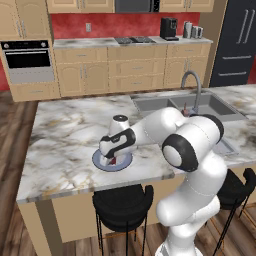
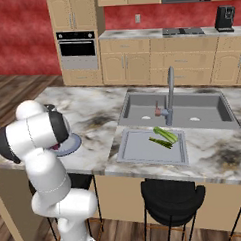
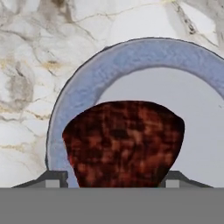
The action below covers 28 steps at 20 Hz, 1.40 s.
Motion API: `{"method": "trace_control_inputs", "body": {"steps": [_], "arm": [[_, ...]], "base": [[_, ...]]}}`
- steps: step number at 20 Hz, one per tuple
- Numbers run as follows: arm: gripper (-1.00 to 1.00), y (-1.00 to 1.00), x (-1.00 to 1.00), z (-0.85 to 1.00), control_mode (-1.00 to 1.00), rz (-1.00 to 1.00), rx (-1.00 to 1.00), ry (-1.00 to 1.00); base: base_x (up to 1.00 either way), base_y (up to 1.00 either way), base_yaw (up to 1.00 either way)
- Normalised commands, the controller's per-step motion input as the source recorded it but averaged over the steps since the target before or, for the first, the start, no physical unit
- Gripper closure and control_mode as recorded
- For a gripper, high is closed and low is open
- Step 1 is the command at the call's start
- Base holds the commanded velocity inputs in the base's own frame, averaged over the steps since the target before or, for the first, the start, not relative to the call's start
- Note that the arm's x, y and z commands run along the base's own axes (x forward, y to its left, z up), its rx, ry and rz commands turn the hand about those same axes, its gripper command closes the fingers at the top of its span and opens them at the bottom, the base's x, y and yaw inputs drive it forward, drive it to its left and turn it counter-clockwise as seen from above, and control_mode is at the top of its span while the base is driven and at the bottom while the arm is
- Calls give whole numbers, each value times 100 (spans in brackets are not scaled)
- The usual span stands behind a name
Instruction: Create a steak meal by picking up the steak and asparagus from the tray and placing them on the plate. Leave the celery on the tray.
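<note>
I'm hovering the gripper (image 3: 112, 181) over the plate (image 3: 131, 61), jaws standing apart either side of the steak (image 3: 124, 142), which is lying on the plate. No readable writing anywhere.

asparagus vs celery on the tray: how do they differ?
Colour: the asparagus is dark green, the celery paler light green. Thickness: the asparagus is thin stalks, the celery looks thicker. Position: the celery lies nearer the sink side, the asparagus just in front of it. Shared: both lie flat and close together towards the back of the grey tray, neither on the plate.
</note>
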Motion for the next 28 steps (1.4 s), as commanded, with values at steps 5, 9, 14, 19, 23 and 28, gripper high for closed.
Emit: {"method": "trace_control_inputs", "body": {"steps": [5, 9, 14, 19, 23, 28], "arm": [[-100, -1, -2, 0, -100, 0, 0, 0], [-100, -25, -43, 40, -100, 0, 0, 0], [-100, -57, -57, 91, -100, -1, 0, -8], [-100, -84, -30, 86, -100, -5, 0, -3], [-100, -100, -1, 38, -100, -2, 0, 0], [-100, -100, 0, 19, -100, 0, -1, 0]], "base": [[0, 0, 0], [0, 0, 0], [0, 0, 0], [0, 0, 0], [0, 0, 0], [0, 0, 0]]}}
